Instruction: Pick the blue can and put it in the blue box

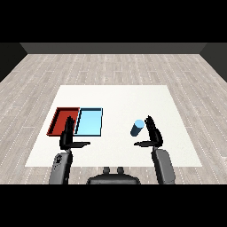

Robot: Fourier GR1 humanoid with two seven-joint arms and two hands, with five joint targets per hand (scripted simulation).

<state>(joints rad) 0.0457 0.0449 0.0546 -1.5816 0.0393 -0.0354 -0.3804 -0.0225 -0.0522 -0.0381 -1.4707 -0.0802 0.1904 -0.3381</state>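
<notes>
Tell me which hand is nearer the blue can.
Right. The right hand is open just beside the blue can, on its right. The left hand is far off across the table, over the near edge of the red tray.

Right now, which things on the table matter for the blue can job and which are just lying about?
Part of the job:
- blue can, standing upright on the table, next to the right robot hand, fingers open, not curled round it
- blue tray, the target

Just lying about:
- red tray, beside the blue tray
- left robot hand, open, in front of the trays
</notes>
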